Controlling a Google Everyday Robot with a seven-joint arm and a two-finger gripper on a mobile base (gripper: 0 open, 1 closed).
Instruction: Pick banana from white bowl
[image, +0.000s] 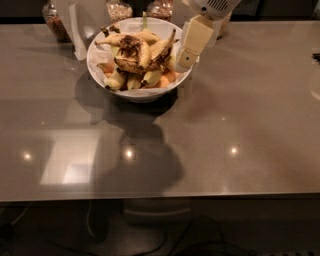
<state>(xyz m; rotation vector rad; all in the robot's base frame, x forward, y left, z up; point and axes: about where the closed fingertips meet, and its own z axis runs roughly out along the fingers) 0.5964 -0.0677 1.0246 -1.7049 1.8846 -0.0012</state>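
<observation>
The white bowl (100, 62) stands at the back of the grey table, left of centre. It is heaped with fruit. On top lies the banana (136, 52), yellow and mottled with dark brown, with a dark stem. Short greenish-yellow bananas (120, 80) lie under it. My gripper (186, 57) hangs over the bowl's right rim, just right of the spotted banana. Its cream finger points down and to the left.
Glass jars (54, 21) with dark contents stand along the back edge behind the bowl. A white holder (80, 30) stands just left of the bowl. The grey table (225, 125) stretches to the front and right.
</observation>
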